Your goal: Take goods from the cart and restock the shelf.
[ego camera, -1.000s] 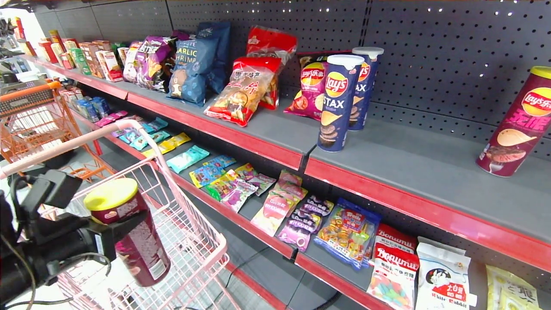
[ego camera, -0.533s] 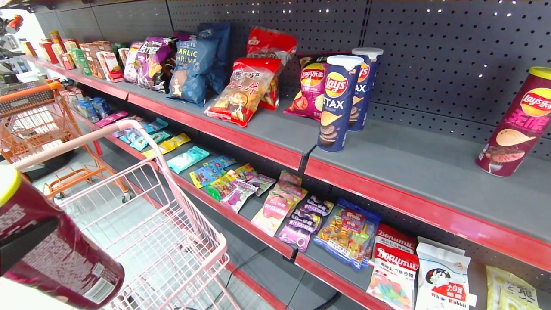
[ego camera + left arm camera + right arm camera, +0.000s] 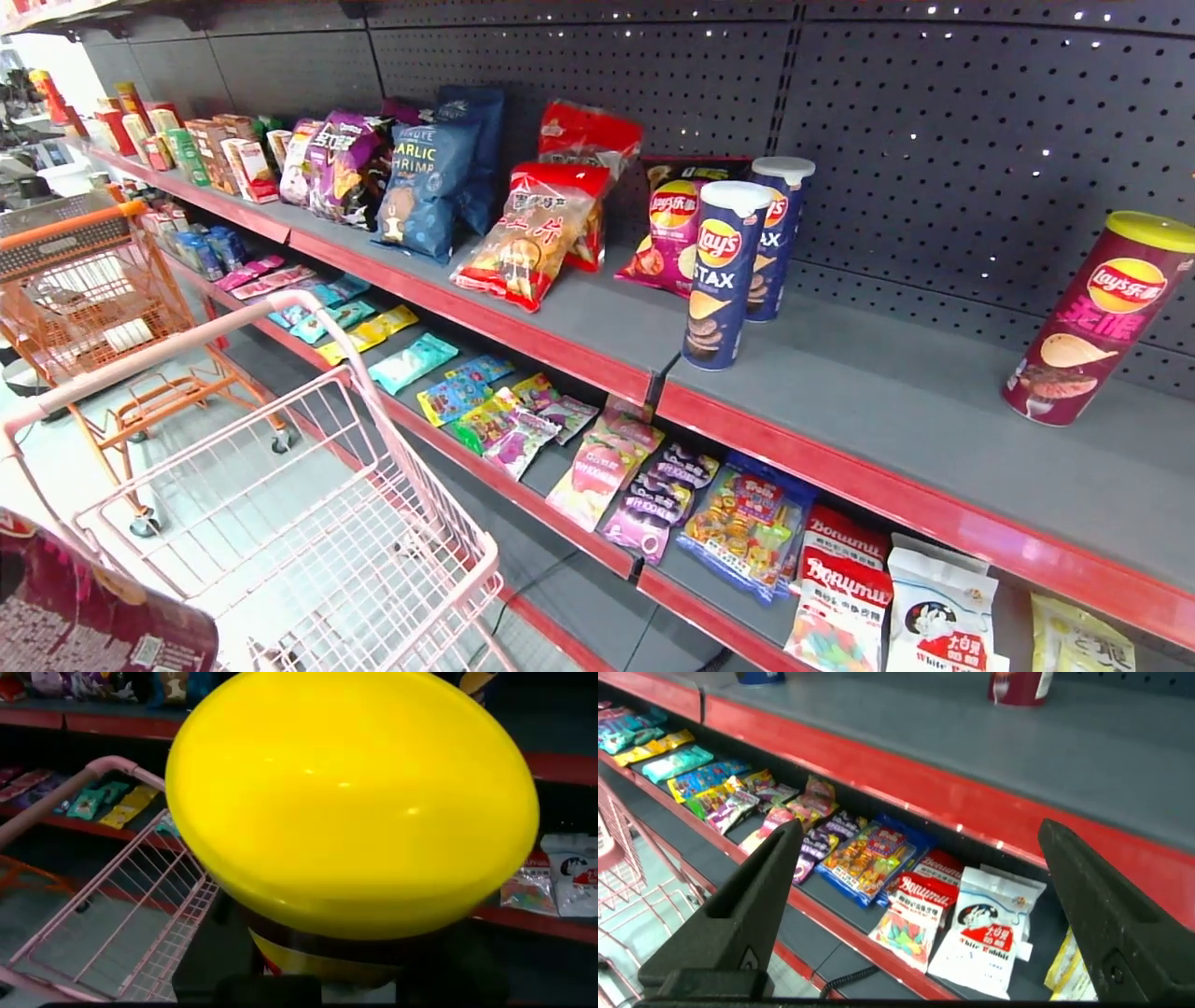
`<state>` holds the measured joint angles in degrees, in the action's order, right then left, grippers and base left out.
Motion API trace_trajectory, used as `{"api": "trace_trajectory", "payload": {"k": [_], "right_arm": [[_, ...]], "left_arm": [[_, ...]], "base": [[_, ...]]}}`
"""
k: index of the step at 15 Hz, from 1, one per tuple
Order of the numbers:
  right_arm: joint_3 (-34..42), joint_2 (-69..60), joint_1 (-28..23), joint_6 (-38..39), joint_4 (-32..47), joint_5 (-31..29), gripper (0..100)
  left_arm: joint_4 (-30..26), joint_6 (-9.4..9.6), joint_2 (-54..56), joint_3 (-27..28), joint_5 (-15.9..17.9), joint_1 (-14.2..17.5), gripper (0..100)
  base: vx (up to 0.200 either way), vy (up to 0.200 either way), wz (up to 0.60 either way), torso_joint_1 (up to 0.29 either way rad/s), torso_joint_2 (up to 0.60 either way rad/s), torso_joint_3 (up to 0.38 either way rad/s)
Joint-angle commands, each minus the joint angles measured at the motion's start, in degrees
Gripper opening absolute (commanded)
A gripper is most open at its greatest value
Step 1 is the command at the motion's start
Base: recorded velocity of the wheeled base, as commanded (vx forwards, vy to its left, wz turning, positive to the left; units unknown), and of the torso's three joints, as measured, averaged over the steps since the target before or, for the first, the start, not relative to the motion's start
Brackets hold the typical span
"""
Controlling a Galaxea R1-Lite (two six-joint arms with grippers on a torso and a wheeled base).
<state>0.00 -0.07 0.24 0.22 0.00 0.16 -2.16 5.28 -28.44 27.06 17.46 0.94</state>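
Near the pink cart [image 3: 481, 560], the maroon can [image 3: 84, 621] is cropped.

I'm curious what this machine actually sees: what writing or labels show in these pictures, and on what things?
The print is not read off here, only placed.
Large bold lettering: blue bag, front blue canister, maroon shelf canister.
Medium lettering: red-topped pouch, white pouch.
Too small to read: back label of nearest canister, far boxes.
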Motion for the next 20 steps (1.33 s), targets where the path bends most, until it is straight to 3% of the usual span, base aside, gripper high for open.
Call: {"api": "trace_trajectory", "payload": {"k": [1, 11, 20], "right_arm": [[0.0, 0.07, 0.02, -0.13, 0.0, 0.02, 100], [0.0, 0.07, 0.02, -0.04, 0.0, 0.11, 100], [0.0, 0.07, 0.02, -0.04, 0.0, 0.11, 100]], "left_arm": [[-0.04, -0.01, 0.32, -0.17, 0.03, 0.03, 0], [-0.04, -0.18, 2.43, -3.68, -1.64, 0.03, 0], [-0.04, -0.36, 2.51, -4.91, -1.81, -0.06, 0]], "base": [[0.0, 0.0, 0.0, 0.173, -0.39, -0.237], [0.0, 0.0, 0.0, 0.128, -0.29, -0.168], [0.0, 0.0, -0.6, 0.006, 0.0, -0.002]]}}
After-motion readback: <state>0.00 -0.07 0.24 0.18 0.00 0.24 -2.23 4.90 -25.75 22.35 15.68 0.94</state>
